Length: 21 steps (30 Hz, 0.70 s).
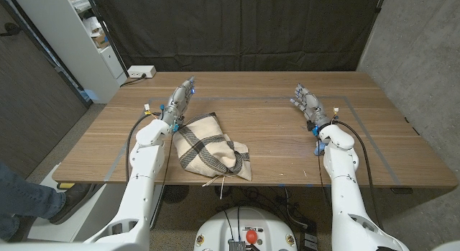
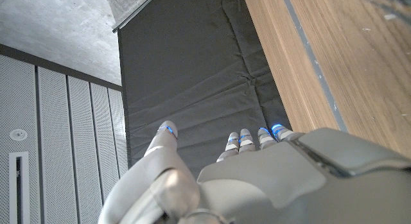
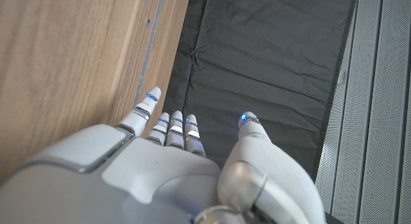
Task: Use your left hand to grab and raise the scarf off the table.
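A cream scarf (image 1: 208, 147) with dark plaid stripes lies bunched on the wooden table (image 1: 273, 129), left of the middle and reaching the near edge. My left hand (image 1: 180, 100) stands just behind the scarf's far left corner, fingers straight and apart, holding nothing. The left wrist view shows the palm side of that left hand (image 2: 257, 179) with its fingers (image 2: 246, 139) stretched toward the black curtain. My right hand (image 1: 307, 103) is at the right of the table, far from the scarf, fingers straight and empty. The right wrist view shows that right hand (image 3: 167, 172) beside the table surface.
A black curtain (image 1: 237, 28) hangs behind the table. A white power strip (image 1: 141, 72) lies at the far left corner. White shelving (image 1: 79, 35) stands at the left. A person's leg and shoe (image 1: 43, 201) show at the lower left. Blue tape lines mark the tabletop.
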Each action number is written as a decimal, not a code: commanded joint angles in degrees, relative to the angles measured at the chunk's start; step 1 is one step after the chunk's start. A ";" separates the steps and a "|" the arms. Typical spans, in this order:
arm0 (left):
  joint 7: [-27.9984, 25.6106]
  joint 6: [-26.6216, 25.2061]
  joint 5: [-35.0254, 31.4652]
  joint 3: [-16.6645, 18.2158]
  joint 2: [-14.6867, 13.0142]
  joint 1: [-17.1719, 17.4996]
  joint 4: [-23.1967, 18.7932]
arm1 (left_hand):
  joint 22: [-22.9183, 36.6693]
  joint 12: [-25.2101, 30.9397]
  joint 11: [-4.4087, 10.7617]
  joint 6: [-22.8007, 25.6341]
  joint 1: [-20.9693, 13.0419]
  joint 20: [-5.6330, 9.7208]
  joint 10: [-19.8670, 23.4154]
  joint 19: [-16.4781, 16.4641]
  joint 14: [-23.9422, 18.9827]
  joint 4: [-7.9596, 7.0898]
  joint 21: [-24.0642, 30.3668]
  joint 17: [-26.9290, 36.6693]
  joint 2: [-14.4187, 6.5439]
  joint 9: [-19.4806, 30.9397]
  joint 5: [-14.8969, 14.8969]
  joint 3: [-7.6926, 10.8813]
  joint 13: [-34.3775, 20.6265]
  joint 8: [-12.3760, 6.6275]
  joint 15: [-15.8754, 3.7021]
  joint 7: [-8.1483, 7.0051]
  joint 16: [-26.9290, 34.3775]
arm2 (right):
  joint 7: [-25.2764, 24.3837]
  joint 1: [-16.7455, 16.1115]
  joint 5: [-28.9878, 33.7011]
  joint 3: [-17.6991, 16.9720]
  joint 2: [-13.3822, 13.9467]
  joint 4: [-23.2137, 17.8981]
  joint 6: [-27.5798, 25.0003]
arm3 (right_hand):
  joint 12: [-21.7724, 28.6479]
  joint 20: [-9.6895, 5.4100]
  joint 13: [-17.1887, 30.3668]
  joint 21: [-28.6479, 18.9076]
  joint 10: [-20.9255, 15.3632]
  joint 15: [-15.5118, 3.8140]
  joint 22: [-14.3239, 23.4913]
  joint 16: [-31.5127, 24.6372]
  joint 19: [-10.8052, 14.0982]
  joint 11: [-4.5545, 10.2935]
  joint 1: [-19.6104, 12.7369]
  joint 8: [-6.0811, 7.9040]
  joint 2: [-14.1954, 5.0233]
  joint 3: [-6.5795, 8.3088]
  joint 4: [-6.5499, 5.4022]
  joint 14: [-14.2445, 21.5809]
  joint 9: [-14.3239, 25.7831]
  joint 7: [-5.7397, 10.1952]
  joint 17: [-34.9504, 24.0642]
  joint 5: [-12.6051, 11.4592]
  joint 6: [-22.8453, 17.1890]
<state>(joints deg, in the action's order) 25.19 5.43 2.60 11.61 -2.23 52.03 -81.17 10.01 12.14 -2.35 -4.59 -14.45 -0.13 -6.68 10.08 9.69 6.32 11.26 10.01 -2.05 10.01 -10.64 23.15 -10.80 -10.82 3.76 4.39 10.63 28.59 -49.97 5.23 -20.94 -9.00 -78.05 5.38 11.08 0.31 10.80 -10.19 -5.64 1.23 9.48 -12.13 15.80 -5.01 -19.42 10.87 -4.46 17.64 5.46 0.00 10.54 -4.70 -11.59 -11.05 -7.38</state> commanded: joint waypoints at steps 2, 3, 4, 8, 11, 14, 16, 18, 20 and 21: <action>2.80 0.48 -2.33 3.94 2.26 2.49 -5.10 | 0.31 0.30 -0.14 0.66 -0.27 -0.56 0.29 -0.12 -0.52 0.33 0.24 0.26 -0.31 0.20 -0.23 0.26 -0.16 -0.36 -0.08 0.08 0.58 | 2.00 0.56 2.66 -2.30 -2.10 0.52 0.77 | 0.15 -0.10 0.09 -0.28 -0.15 0.41 0.21 -0.10 -0.17 -0.08 -0.59 0.31 -0.26 0.19 0.36 -0.19 0.28 0.30 -0.24 -0.51 -0.23; 3.22 0.83 -2.40 3.99 2.19 2.64 -5.40 | 0.31 0.31 -0.12 0.70 -0.28 -0.59 0.30 -0.16 -0.52 0.34 0.26 0.26 -0.32 0.20 -0.22 0.27 -0.16 -0.37 -0.08 0.06 0.58 | 2.03 0.62 2.67 -2.43 -2.16 0.59 0.83 | 0.16 -0.10 0.09 -0.28 -0.18 0.42 0.21 -0.09 -0.18 -0.08 -0.60 0.29 -0.26 0.19 0.37 -0.21 0.28 0.28 -0.24 -0.51 -0.19; 3.28 1.07 -2.43 4.11 2.39 2.88 -5.81 | 0.31 0.34 -0.07 0.73 -0.29 -0.62 0.40 -0.19 -0.68 0.35 0.26 0.26 -0.34 0.20 -0.22 0.27 -0.16 -0.37 -0.10 0.08 0.62 | 2.11 0.68 2.68 -2.55 -2.18 0.65 0.88 | 0.15 -0.13 0.09 -0.28 -0.14 0.39 0.21 -0.09 -0.19 -0.06 -0.58 0.29 -0.28 0.18 0.36 -0.22 0.28 0.27 -0.25 -0.51 -0.20; 4.10 2.52 -2.44 4.50 2.71 3.66 -7.01 | 0.32 0.40 0.05 0.94 -0.33 -0.69 0.61 -0.34 -0.77 0.39 0.32 0.25 -0.39 0.20 -0.20 0.28 -0.17 -0.41 -0.06 0.10 0.60 | 2.17 0.74 2.85 -2.88 -2.31 0.58 1.18 | 0.14 -0.16 0.10 -0.31 -0.09 0.33 0.20 -0.07 -0.21 0.05 -0.57 0.29 -0.33 0.14 0.38 -0.24 0.28 0.29 -0.25 -0.52 -0.19; 4.58 3.48 -2.30 4.79 2.97 3.94 -7.33 | 0.32 0.40 0.10 1.10 -0.35 -0.73 0.65 -0.48 -0.91 0.41 0.37 0.25 -0.43 0.21 -0.18 0.28 -0.17 -0.44 -0.05 0.13 0.62 | 2.17 0.77 3.00 -3.04 -2.39 0.52 1.17 | 0.14 -0.15 0.10 -0.33 -0.09 0.33 0.20 -0.07 -0.22 0.05 -0.55 0.29 -0.35 0.12 0.39 -0.21 0.28 0.31 -0.26 -0.52 -0.19; 5.07 4.48 -1.80 5.24 3.32 4.20 -7.14 | 0.32 0.39 0.13 1.19 -0.38 -0.80 0.68 -0.52 -1.07 0.44 0.37 0.25 -0.46 0.21 -0.17 0.29 -0.17 -0.45 0.00 0.10 0.65 | 2.22 0.95 3.15 -3.15 -2.33 0.68 1.18 | 0.16 -0.13 0.10 -0.34 -0.12 0.30 0.20 -0.06 -0.24 -0.11 -0.54 0.30 -0.37 0.09 0.41 -0.21 0.28 0.34 -0.26 -0.52 -0.22; 5.23 5.38 -1.77 5.51 3.38 4.33 -6.87 | 0.32 0.43 0.13 1.22 -0.39 -0.85 0.79 -0.53 -1.10 0.45 0.37 0.25 -0.47 0.21 -0.16 0.29 -0.17 -0.44 -0.02 0.08 0.64 | 2.26 1.12 3.23 -3.22 -2.28 0.80 1.20 | 0.15 -0.13 0.10 -0.35 -0.09 0.30 0.20 -0.05 -0.26 0.09 -0.56 0.31 -0.29 0.05 0.47 -0.19 0.28 0.34 -0.24 -0.52 -0.23; 5.32 5.70 -1.74 5.70 3.49 4.32 -6.66 | 0.32 0.43 0.14 1.26 -0.41 -0.87 0.81 -0.56 -1.11 0.46 0.38 0.25 -0.49 0.21 -0.16 0.29 -0.17 -0.44 -0.07 0.08 0.63 | 2.29 1.20 3.28 -3.27 -2.29 0.82 1.20 | 0.16 -0.15 0.10 -0.36 -0.11 0.35 0.20 -0.06 -0.27 0.14 -0.54 0.30 -0.32 0.04 0.47 -0.14 0.28 0.34 -0.25 -0.52 -0.22; 6.05 7.00 -0.57 6.41 3.68 4.42 -5.76 | 0.32 0.45 0.28 1.30 -0.43 -0.90 0.90 -0.59 -1.16 0.48 0.39 0.25 -0.52 0.21 -0.15 0.30 -0.17 -0.44 -0.04 0.04 0.62 | 2.26 1.32 3.39 -3.30 -2.22 0.68 1.33 | 0.15 -0.12 0.10 -0.38 -0.09 0.32 0.20 -0.06 -0.25 0.08 -0.54 0.30 -0.33 0.02 0.48 -0.14 0.28 0.34 -0.25 -0.53 -0.23; 5.89 7.32 -0.58 6.58 3.84 4.57 -5.74 | 0.32 0.45 0.29 1.39 -0.44 -0.91 0.92 -0.60 -1.23 0.49 0.39 0.25 -0.53 0.21 -0.15 0.31 -0.17 -0.46 -0.06 0.04 0.64 | 2.29 1.37 3.36 -3.33 -2.21 0.68 1.47 | 0.16 -0.09 0.10 -0.37 -0.10 0.31 0.20 -0.05 -0.28 0.08 -0.53 0.28 -0.34 0.02 0.48 -0.17 0.28 0.38 -0.25 -0.53 -0.18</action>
<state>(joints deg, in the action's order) 29.11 8.23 0.59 16.39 0.66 55.64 -87.35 10.00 12.14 -2.21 -3.75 -14.45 -0.75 -5.92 9.44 8.59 6.56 11.26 10.00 -2.05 10.00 -10.64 23.39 -10.80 -11.03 3.64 4.22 11.05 30.62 -49.25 8.13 -23.54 -11.09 -77.55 6.45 11.08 0.31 10.80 -10.19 -5.63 1.22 9.47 -12.13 15.80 -5.01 -19.42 10.87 -4.46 17.40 5.70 0.00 10.53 -4.71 -11.59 -11.04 -7.37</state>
